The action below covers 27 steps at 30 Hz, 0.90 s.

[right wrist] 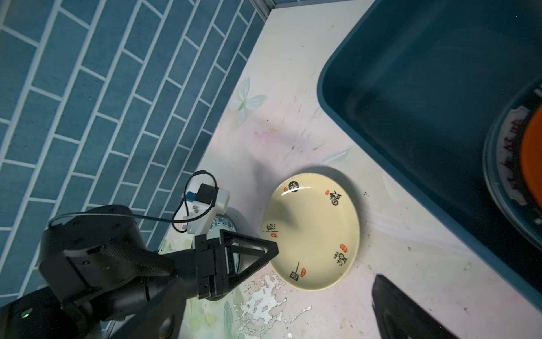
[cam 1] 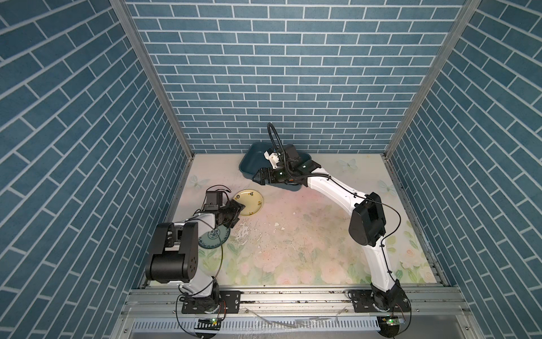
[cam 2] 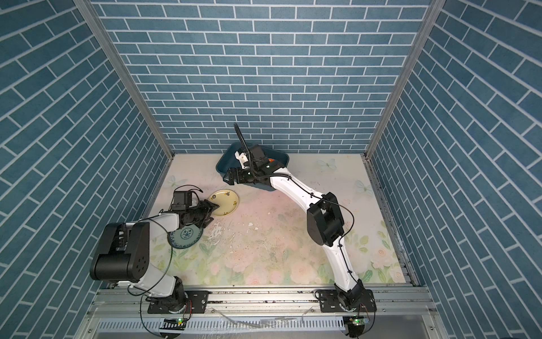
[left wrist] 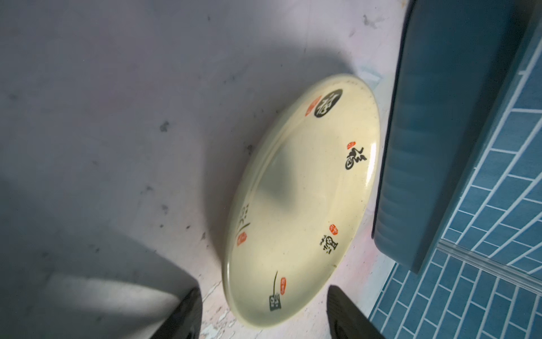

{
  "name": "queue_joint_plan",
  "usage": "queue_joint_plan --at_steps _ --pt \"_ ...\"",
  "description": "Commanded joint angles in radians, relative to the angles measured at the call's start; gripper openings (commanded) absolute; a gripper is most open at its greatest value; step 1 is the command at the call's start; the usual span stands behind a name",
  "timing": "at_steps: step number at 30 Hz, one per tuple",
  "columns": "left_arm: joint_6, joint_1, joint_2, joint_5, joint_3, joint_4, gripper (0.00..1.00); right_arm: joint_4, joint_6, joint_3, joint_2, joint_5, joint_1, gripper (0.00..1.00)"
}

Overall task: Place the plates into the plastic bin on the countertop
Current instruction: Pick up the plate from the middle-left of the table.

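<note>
A pale yellow plate [cam 1: 251,202] [cam 2: 226,202] [right wrist: 313,232] lies flat on the countertop [cam 1: 308,234] at the left. My left gripper [cam 1: 238,214] [left wrist: 265,317] is open, its fingers either side of that plate's near rim [left wrist: 308,199] and not touching it. A teal patterned plate [cam 1: 215,239] [cam 2: 186,234] lies partly under the left arm. At the back stands the plastic bin [cam 1: 252,158] [right wrist: 410,88], holding an orange plate [right wrist: 533,158] on a white lettered one [right wrist: 507,152]. My right gripper [cam 1: 260,179] [right wrist: 278,320] hovers open and empty at the bin's near left corner.
Blue brick walls close in the left, back and right. A worn, flaking patch [cam 1: 243,232] marks the countertop beside the teal plate. The right arm's elbow [cam 1: 366,220] stands high over the right side. An aluminium rail [cam 1: 293,299] runs along the front.
</note>
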State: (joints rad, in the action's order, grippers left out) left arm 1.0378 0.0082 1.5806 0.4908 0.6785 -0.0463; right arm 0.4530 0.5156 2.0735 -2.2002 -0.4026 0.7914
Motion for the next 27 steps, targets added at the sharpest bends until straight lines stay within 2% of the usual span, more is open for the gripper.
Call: queue_joint_plan --at_steps 1,4,9,18,21,27 --pt "-0.049 0.013 0.045 0.017 0.016 0.055 0.6 0.049 -0.039 0.043 -0.027 0.034 0.018 0.98" --pt "-0.055 0.019 0.092 0.04 0.051 0.044 0.48 0.057 -0.036 0.038 -0.026 0.076 0.03 0.98" --pt "-0.075 0.025 0.147 0.065 0.075 0.042 0.36 0.049 -0.013 -0.006 0.0 0.136 0.038 0.98" --pt "-0.149 0.027 0.132 0.069 0.138 0.167 0.05 0.012 0.043 -0.129 0.099 0.241 0.04 0.98" --pt "-0.187 0.027 0.091 0.053 0.178 0.251 0.0 0.012 0.041 -0.143 0.123 0.277 0.04 0.98" --pt "-0.264 0.029 -0.048 0.005 0.294 0.492 0.0 -0.02 0.032 -0.155 0.187 0.368 0.025 0.98"
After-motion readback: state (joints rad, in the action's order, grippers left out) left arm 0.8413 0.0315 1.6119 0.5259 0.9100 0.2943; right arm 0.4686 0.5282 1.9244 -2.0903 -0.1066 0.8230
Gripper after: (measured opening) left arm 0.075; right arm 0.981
